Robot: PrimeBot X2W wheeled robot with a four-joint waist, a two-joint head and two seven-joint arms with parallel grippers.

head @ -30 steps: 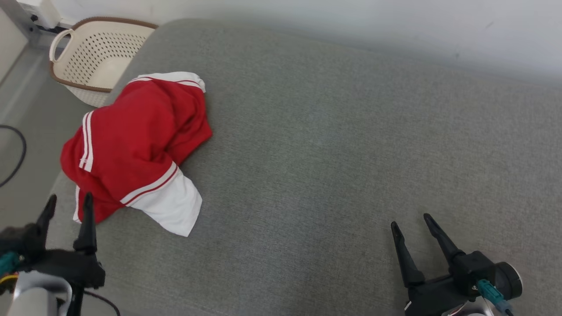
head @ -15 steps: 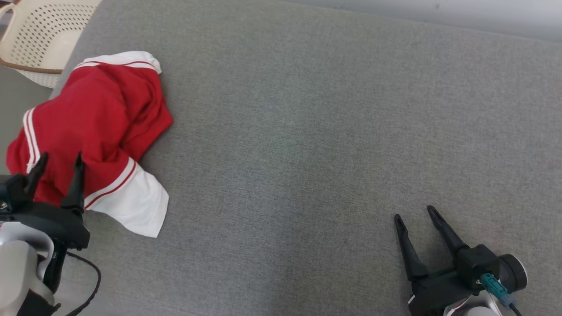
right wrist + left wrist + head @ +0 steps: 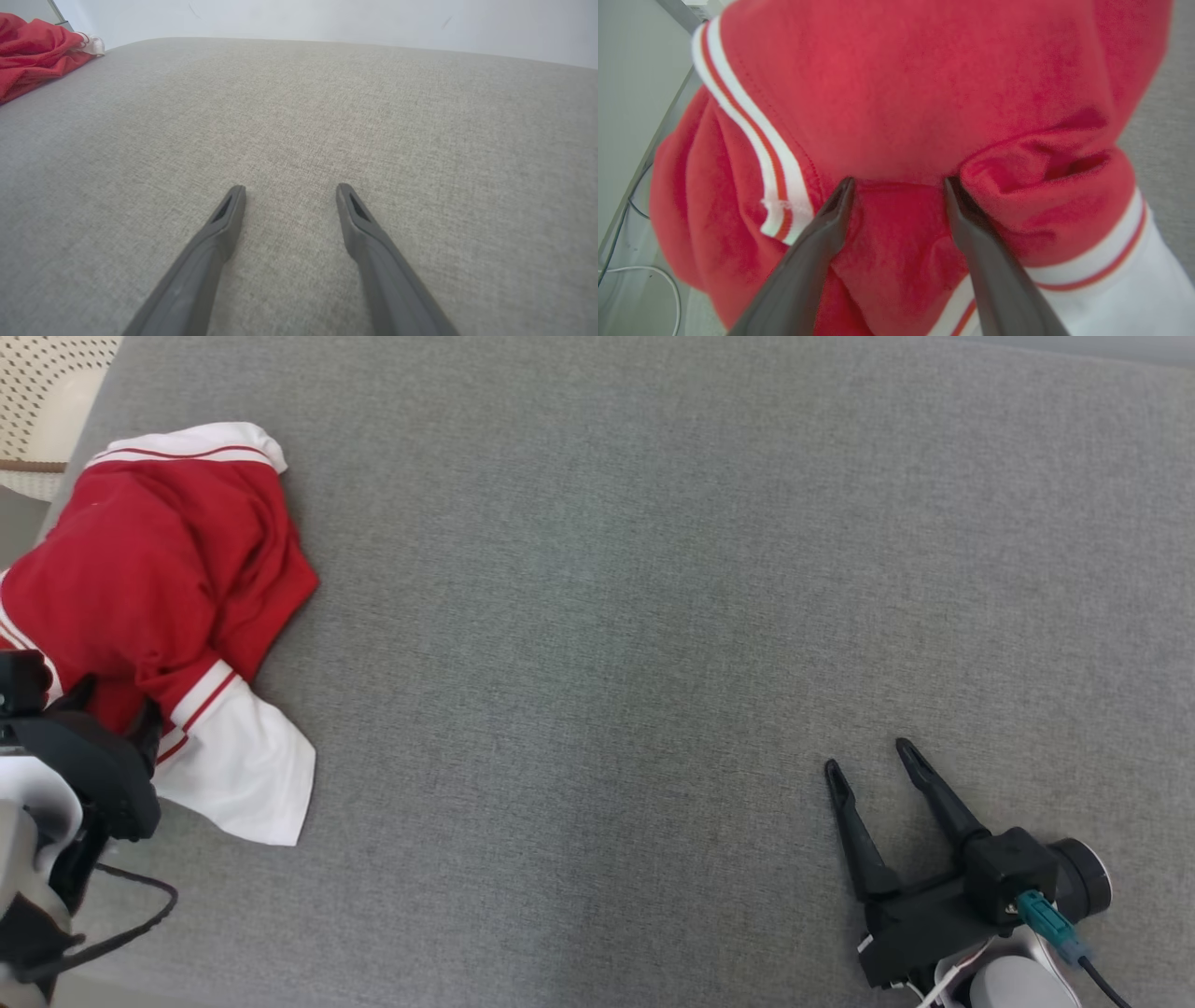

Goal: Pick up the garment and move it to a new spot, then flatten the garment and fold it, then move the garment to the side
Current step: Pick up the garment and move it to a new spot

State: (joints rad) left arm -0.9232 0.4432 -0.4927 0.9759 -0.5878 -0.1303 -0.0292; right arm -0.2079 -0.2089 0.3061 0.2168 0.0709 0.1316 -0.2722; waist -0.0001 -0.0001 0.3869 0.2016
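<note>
Head view: the garment (image 3: pixel 159 560), red with white bands, lies as a crumpled heap at the left border of the grey cushion (image 3: pixel 653 616). Its long axis runs from the white sleeve on the robot's side to the white band on the far side, so almost straight away from the robot. The left gripper (image 3: pixel 112 709) is at the garment's near edge, its tips already among the red cloth. The right gripper (image 3: pixel 868 758) is well apart from the garment, to its right, over bare cushion, with its fingers spread and nothing between them. Beyond the garment's far left corner stands a pale perforated basket (image 3: pixel 37 392).

Left wrist view: the two dark fingers stand wide apart and their tips touch the red cloth. One red fold lies between them, directly ahead. The fingers have not closed on it. A white stripe lies just left of this fold, and the white sleeve just right of it. Left of the garment I see pale floor and a thin cable.

Right wrist view: the fingers are apart above the cushion. The garment is far off, at the upper left, and a pale wall rises behind it.

I judge that the left arm is much nearer, so the pickup belongs to it; closing should pinch this fold.
</note>
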